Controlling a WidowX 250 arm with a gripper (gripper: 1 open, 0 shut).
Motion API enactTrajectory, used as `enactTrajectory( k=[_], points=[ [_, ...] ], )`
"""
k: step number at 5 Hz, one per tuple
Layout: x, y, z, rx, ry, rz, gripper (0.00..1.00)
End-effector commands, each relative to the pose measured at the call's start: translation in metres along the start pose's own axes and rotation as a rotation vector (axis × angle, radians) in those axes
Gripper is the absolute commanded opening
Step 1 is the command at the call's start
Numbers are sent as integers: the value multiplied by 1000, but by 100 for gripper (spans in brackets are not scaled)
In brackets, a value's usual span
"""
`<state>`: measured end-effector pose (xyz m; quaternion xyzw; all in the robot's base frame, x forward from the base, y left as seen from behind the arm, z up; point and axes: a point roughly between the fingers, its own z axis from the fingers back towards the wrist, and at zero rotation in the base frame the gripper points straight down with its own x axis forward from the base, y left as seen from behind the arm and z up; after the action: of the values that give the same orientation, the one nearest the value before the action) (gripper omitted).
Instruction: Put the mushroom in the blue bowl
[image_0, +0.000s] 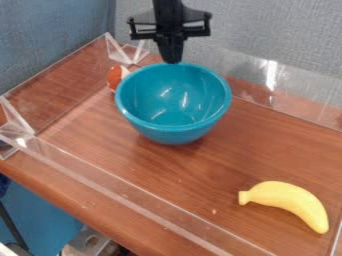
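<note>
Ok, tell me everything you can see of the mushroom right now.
Only a sliver of the mushroom shows: a small red-orange patch, with a paler bit below it, peeking out at the far left rim of the blue bowl, which hides the rest. It sits on the wooden table near the clear plastic wall's back corner. Its pose and whether it touches the bowl cannot be told. The gripper hangs above and to its right, shut, holding nothing, not touching it.

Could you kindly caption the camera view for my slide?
Shut gripper above the blue bowl's far rim; mushroom behind bowl, banana near front.
</note>
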<state>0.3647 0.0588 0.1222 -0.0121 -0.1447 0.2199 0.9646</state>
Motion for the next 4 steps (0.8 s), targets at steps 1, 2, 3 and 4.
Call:
enactTrajectory(
  k=[1, 2, 3, 4],
  points=[
    [8, 2, 17, -15, -82, -46, 0],
    [7, 8, 5, 1, -77, -77, 0],
    [12, 11, 1, 29, -73, -66, 100],
    [16, 14, -3, 55, -66, -52, 100]
  ],
)
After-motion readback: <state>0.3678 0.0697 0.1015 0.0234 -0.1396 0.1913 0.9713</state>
